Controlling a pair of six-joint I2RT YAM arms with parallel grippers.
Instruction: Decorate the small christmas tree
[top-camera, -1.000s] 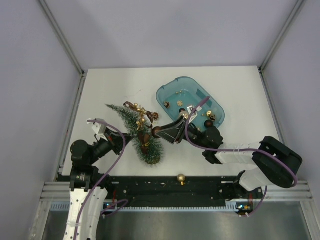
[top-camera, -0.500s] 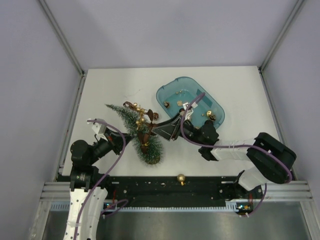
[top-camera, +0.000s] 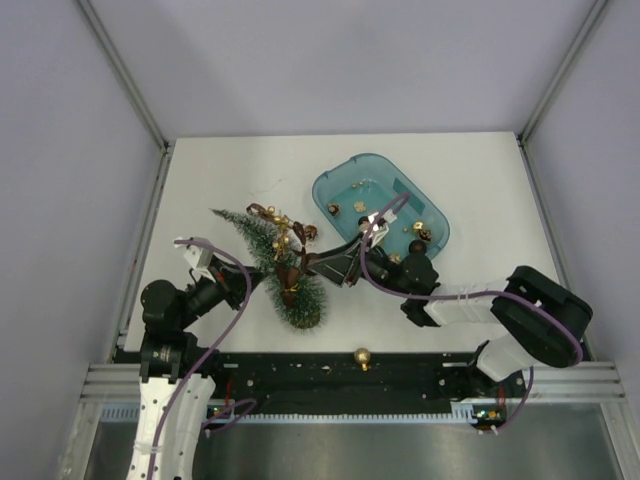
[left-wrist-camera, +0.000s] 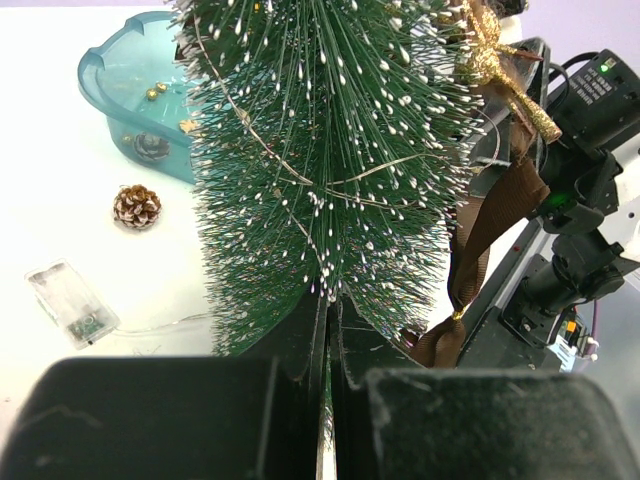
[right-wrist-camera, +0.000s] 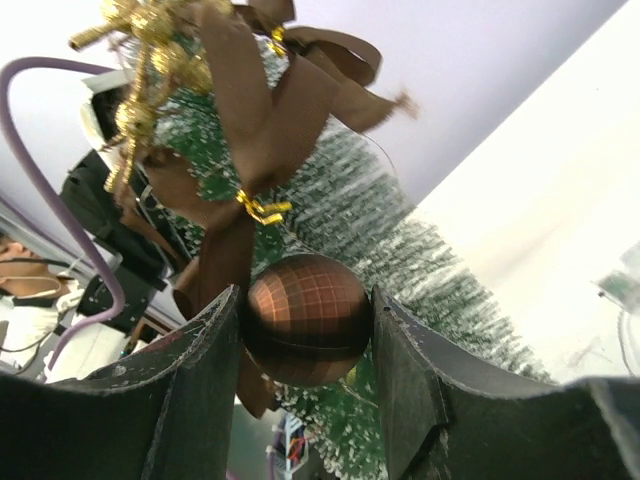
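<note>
White bench (top-camera: 200, 180) inside a booth of plain grey walls (top-camera: 330, 60), with a metal frame along the near edge.

The small christmas tree (top-camera: 250, 238) is left of the bench's middle. From above, its tip points to the far left and its broad end sits near the front. Brown ribbon bows (right-wrist-camera: 265, 110) and gold trim hang on the side facing the right arm, and a thin wire winds through the frosted bristles.

The left pincer (left-wrist-camera: 328, 330) is closed right down, its two fingers pressed together and pushed into the tree's lower bristles. It seems to be pinching the thin stem, though the bristles hide the actual contact.

The right pincer (right-wrist-camera: 305, 322) is partly closed on a brown ball (right-wrist-camera: 305, 305) with a fine checked surface, one finger on each side. The ball is held close against the tree, just below the bows.

A teal tray (top-camera: 318, 195) sits to the right of the tree and farther back, with a few small gold and dark ornaments in it. In the left wrist view, a frosted pinecone (left-wrist-camera: 137, 205) lies on the bench near the tray. A clear battery box (left-wrist-camera: 70, 300) lies a little nearer the camera, with a wire trailing toward the tree. A gold ball (top-camera: 362, 356) rests on the black rail at the front, between the two arm bases.
</note>
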